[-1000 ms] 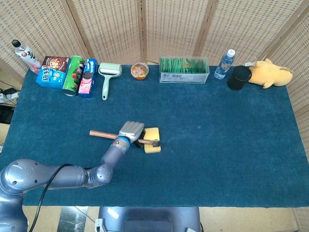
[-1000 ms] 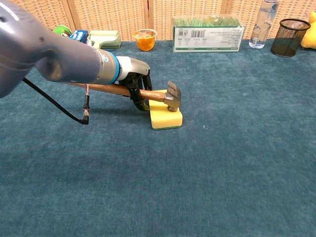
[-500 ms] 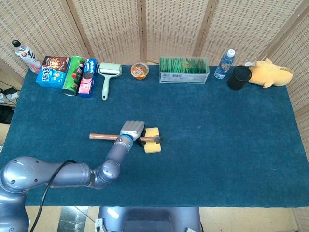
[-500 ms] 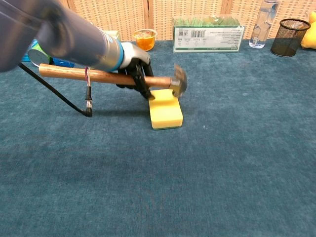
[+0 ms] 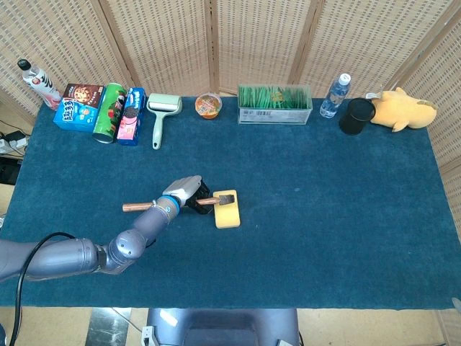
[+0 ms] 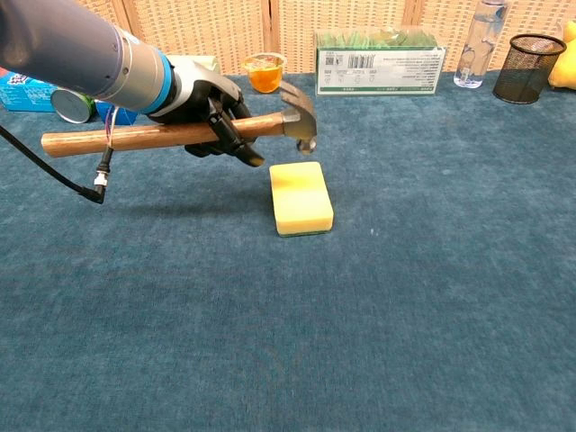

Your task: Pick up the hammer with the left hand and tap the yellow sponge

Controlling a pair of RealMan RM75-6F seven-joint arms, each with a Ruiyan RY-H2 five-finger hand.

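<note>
Left hand: the left hand (image 6: 205,110) is wrapped around the wooden handle of the hammer (image 6: 180,133), grasping it forward of the middle, nearer the head.
Hammer: held roughly level above the blue cloth of the table (image 6: 432,270), its metal head hanging over the far edge of the yellow sponge (image 6: 301,197), clear of it.
Sponge: lies flat on the cloth, just ahead of the hand.
Doing the tap well: I judge a short drop from the wrist best, face flat on the sponge's middle, grip firm so the handle does not twist.
Chest view: shows the air gap between head and sponge.
Head view: there the hammer (image 5: 169,205) seems to overlap the sponge (image 5: 227,208); height is lost.
Right hand: not visible.
</note>
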